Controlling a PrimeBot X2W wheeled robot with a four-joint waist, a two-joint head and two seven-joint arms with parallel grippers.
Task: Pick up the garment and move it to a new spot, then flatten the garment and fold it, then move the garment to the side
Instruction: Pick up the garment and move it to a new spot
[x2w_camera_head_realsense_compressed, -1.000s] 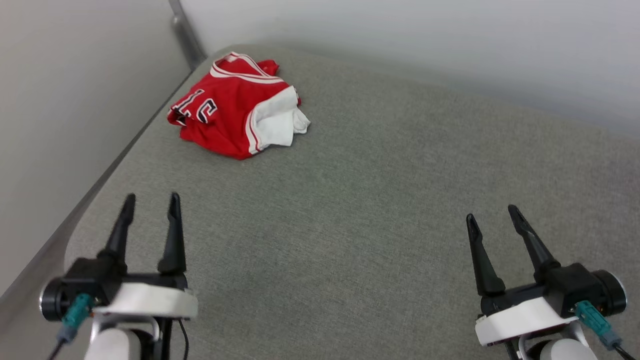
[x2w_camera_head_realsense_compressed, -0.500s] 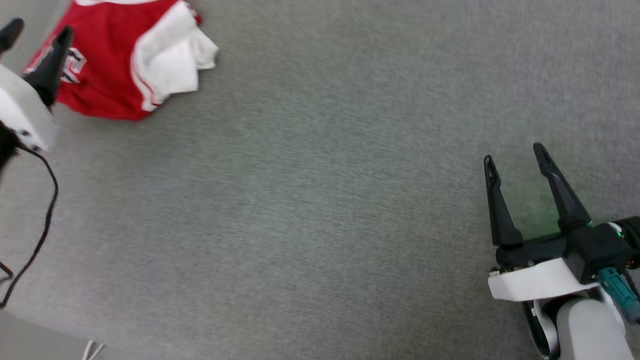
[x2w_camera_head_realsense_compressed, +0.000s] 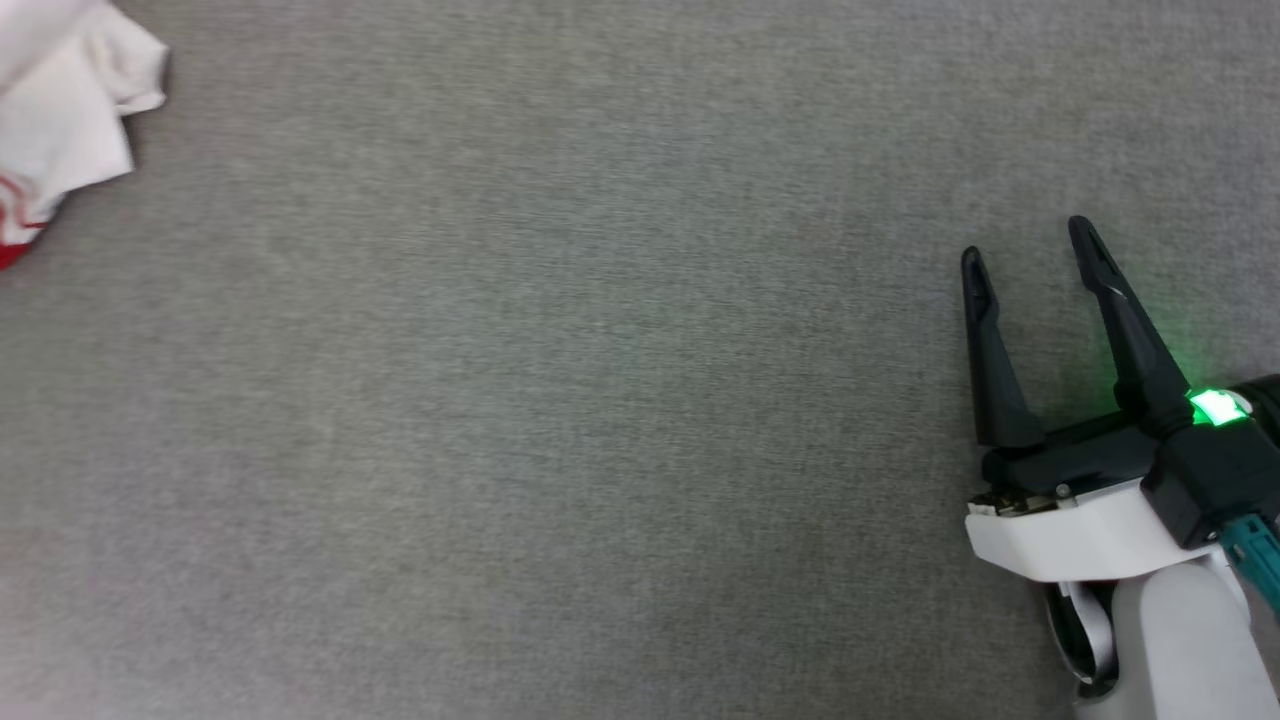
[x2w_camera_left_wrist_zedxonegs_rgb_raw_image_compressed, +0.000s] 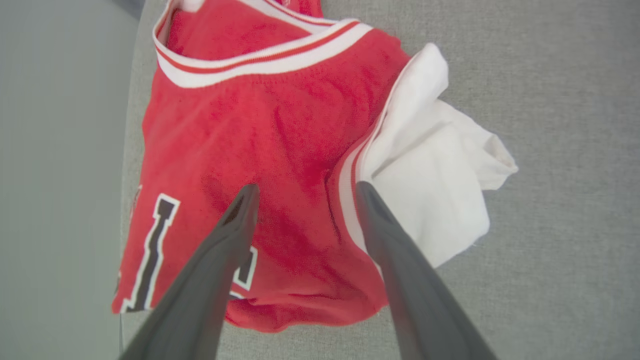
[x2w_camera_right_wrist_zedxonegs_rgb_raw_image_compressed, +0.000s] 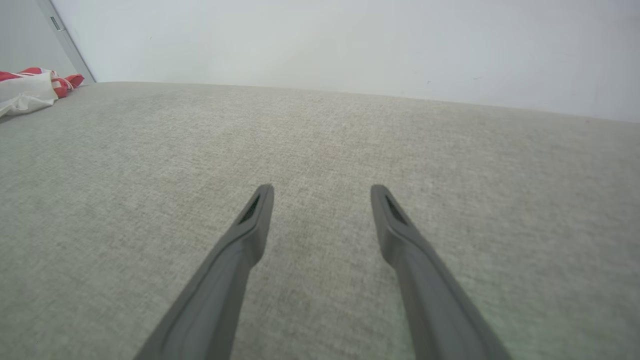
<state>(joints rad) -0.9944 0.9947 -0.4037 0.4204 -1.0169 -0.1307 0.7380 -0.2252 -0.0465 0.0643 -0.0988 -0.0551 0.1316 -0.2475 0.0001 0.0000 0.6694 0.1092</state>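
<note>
The garment (x2w_camera_left_wrist_zedxonegs_rgb_raw_image_compressed: 280, 150) is a crumpled red jersey with striped white-and-red trim, black white-outlined lettering and a white sleeve bunched at its right. It lies near the grey surface's left edge. In the left wrist view my left gripper (x2w_camera_left_wrist_zedxonegs_rgb_raw_image_compressed: 305, 190) hovers open right over it, fingers apart above the red cloth and the sleeve seam, holding nothing. In the head view a white corner of the garment (x2w_camera_head_realsense_compressed: 60, 130) shows at the far left. My right gripper (x2w_camera_head_realsense_compressed: 1030, 245) stands open and empty at the lower right. The garment (x2w_camera_right_wrist_zedxonegs_rgb_raw_image_compressed: 30, 87) lies far off to the left in the right wrist view.
A grey fabric surface (x2w_camera_head_realsense_compressed: 600, 400) spreads under both arms. A pale wall (x2w_camera_right_wrist_zedxonegs_rgb_raw_image_compressed: 350, 45) rises behind its far edge, with a grey upright strip (x2w_camera_right_wrist_zedxonegs_rgb_raw_image_compressed: 65, 37) in the corner. The surface's left edge (x2w_camera_left_wrist_zedxonegs_rgb_raw_image_compressed: 131, 125) runs beside the garment, a plain grey area beyond it.
The head camera has swung down and right, so the garment slid to the view's left edge. The left gripper has left that view. The right gripper stays open; a green light glows on it.
</note>
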